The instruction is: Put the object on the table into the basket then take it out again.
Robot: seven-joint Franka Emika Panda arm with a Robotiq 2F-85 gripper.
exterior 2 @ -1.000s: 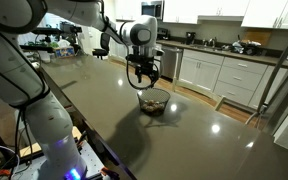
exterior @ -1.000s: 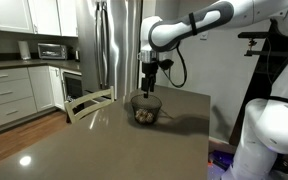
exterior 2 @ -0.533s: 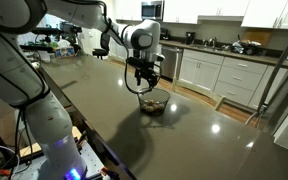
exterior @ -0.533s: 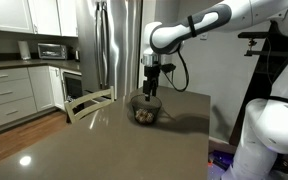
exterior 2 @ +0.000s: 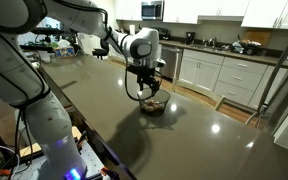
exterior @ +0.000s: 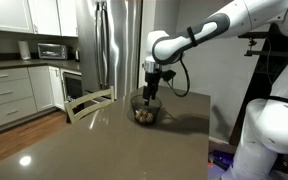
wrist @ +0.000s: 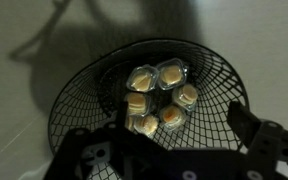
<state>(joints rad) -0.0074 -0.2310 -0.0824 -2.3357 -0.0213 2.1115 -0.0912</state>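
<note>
Wrist view shows the clump of cream lumps [wrist: 159,100] lying on the floor of the wire-mesh basket [wrist: 64,95], close to its centre and a touch toward 1 o'clock. The pincer [wrist: 164,140] is spread wide and holds nothing. Its two dark fingers enter at 7 o'clock and 4 o'clock of the picture, apart from the clump. In both exterior views it hovers right over the basket [exterior: 144,112] [exterior 2: 154,103] on the dark glossy bench [exterior: 114,140].

With the clump already inside, the putting-in half looks done and the taking-out half is in hand. The next move likely calls for lowering straight down with the fingers inside the rim and straddling the clump. It then has to close gently, without snagging the mesh, before lifting clear.
</note>
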